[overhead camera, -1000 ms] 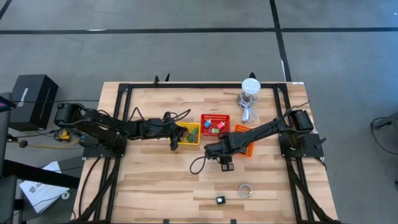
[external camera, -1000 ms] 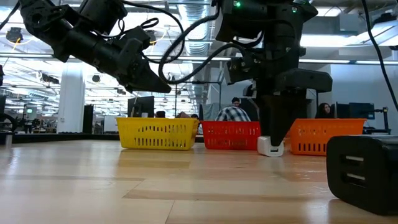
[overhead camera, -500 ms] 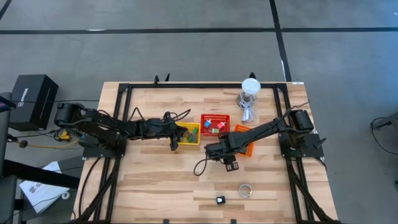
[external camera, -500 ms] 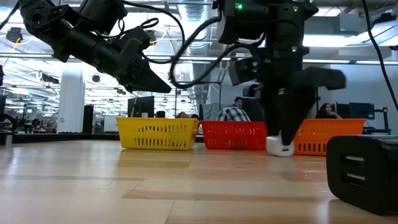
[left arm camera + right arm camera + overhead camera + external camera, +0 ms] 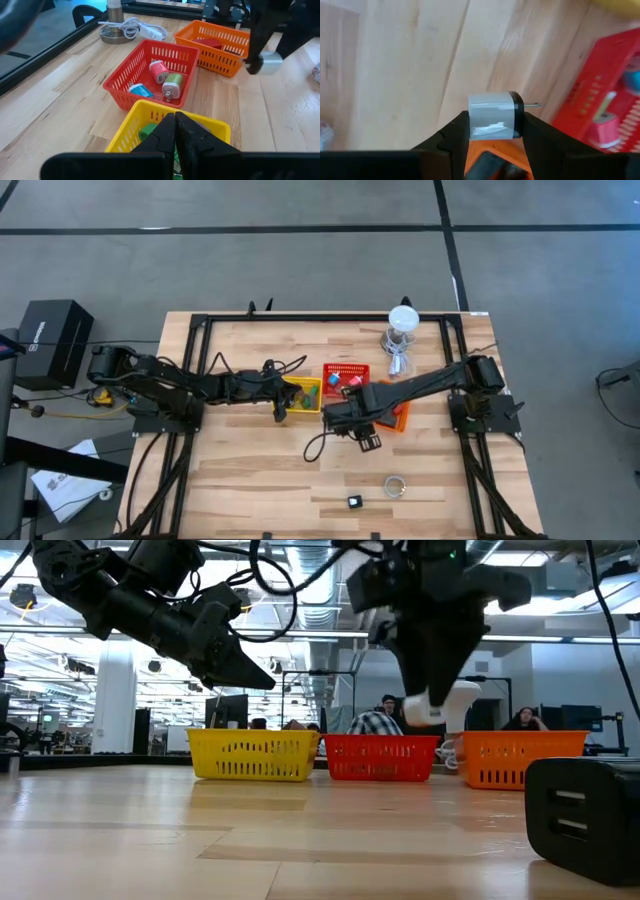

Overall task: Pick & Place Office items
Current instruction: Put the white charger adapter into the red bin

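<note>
My right gripper [image 5: 495, 131] is shut on a small white charger plug [image 5: 492, 120] with a dark end and a metal prong. It hangs above the table in front of the red basket [image 5: 346, 380] and the orange basket [image 5: 398, 408]. The plug also shows in the low view [image 5: 445, 705] and the left wrist view [image 5: 265, 62]. My left gripper [image 5: 175, 125] is shut and empty, above the near end of the yellow basket [image 5: 200, 127]. Pink, green and blue plugs [image 5: 160, 75] lie in the red basket. My right gripper pinches the white plug by two opposite sides of its body [image 5: 472, 122] between its two fingers. The fingers [image 5: 425, 650] slant down from above. The plug is lifted clear of the table, and its prong [image 5: 535, 105] sticks out sideways.
A tape ring [image 5: 396, 485] and a small black cube [image 5: 354, 501] lie on the table's near part. The black cube looms at the right of the low view [image 5: 585, 810]. A white-topped object with a coiled cable [image 5: 402, 330] stands at the far edge. A black frame [image 5: 190, 360] rims the table.
My right gripper has lifted the white plug off the table, well clear of it, and has tipped while going a little toward the table's left. It stays shut on the plug. My left gripper has kept still.
</note>
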